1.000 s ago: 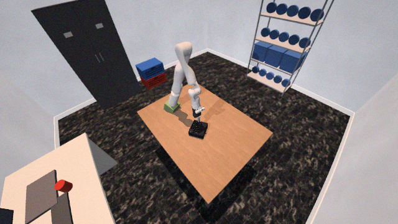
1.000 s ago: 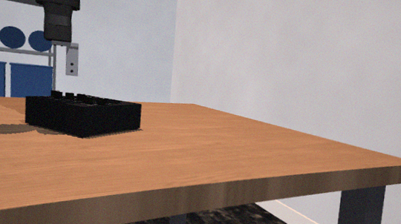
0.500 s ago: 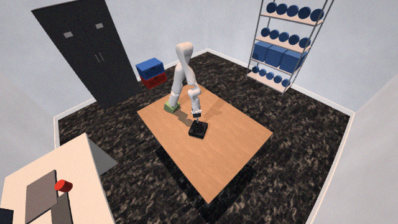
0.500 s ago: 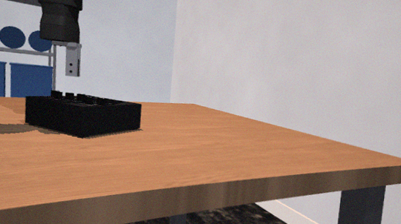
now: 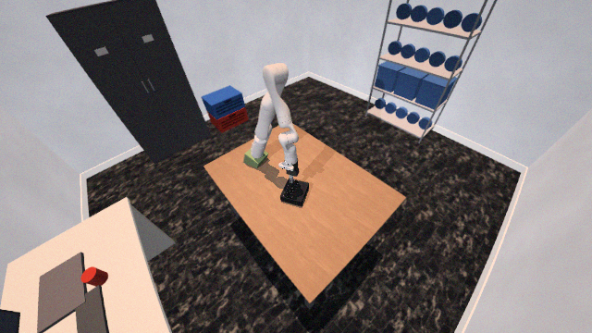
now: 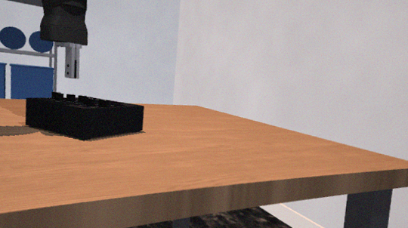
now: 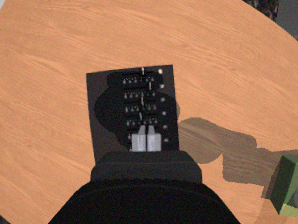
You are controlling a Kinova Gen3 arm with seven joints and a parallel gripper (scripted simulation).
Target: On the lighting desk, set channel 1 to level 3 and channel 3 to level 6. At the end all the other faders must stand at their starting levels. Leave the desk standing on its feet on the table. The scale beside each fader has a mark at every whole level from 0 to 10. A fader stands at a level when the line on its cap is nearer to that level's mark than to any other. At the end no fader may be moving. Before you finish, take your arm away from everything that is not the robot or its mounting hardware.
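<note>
Hovering above the black lighting desk (image 6: 85, 120), the gripper (image 6: 71, 73) has its jaws pressed together on nothing, clear of the fader caps (image 6: 70, 97). That desk stands flat on the wooden table (image 6: 223, 150), near the middle.

Wooden table (image 5: 324, 231): black lighting desk (image 5: 294, 192) near middle, green arm base (image 5: 252, 161) at edge.

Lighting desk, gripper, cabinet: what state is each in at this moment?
Lighting desk: flat on the table, untouched.
Gripper: shut, holding nothing, above the desk with a gap.
Fader caps: levels too small to read.
Dark cabinet: doors closed.
</note>
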